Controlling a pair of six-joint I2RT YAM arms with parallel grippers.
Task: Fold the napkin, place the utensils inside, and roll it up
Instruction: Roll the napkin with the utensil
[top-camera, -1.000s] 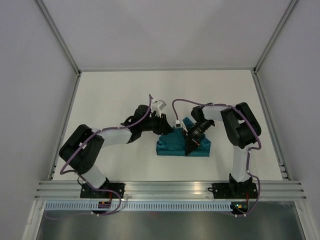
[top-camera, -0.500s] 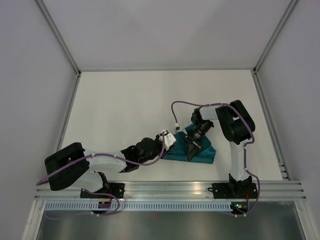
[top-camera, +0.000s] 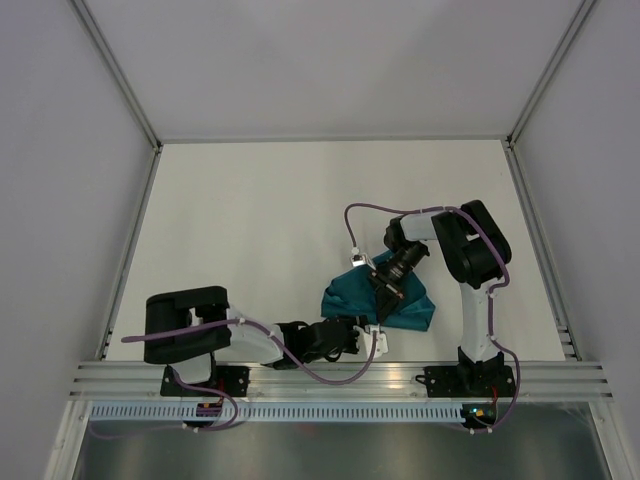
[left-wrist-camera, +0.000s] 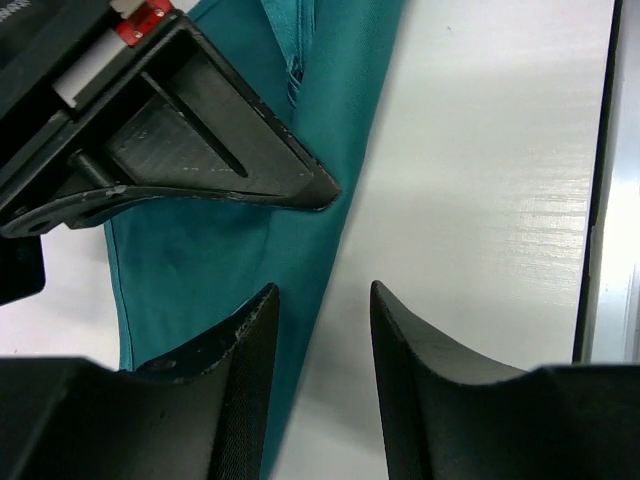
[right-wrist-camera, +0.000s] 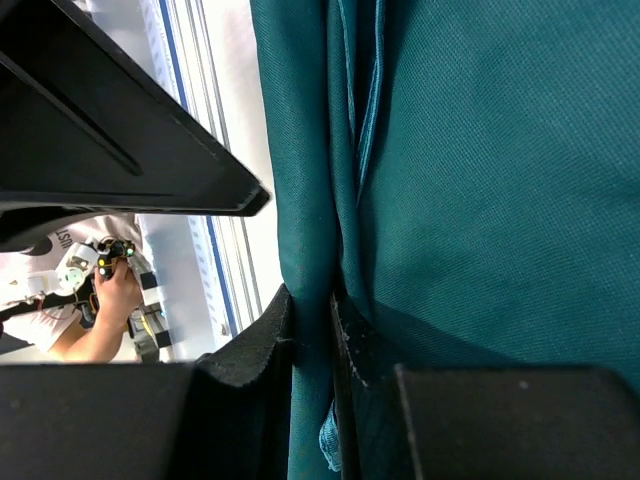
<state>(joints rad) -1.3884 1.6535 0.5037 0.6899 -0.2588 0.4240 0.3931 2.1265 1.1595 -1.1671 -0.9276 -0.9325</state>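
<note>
On the white tabletop, near edge, right fingers are pinching a fold of the bunched napkin, left fingers are hanging released at its hem (knife not visible), so it looks like we're mid-fold and the left is needing to grab that hem next.

The napkin is teal cloth with a fine, even weave, matt and softly creased. The tabletop is white and smooth, with a faint streaky sheen. The left end effector and right end effector are black matt plastic, grainy at the tips. The near rail is pale, ridged metal.
</note>
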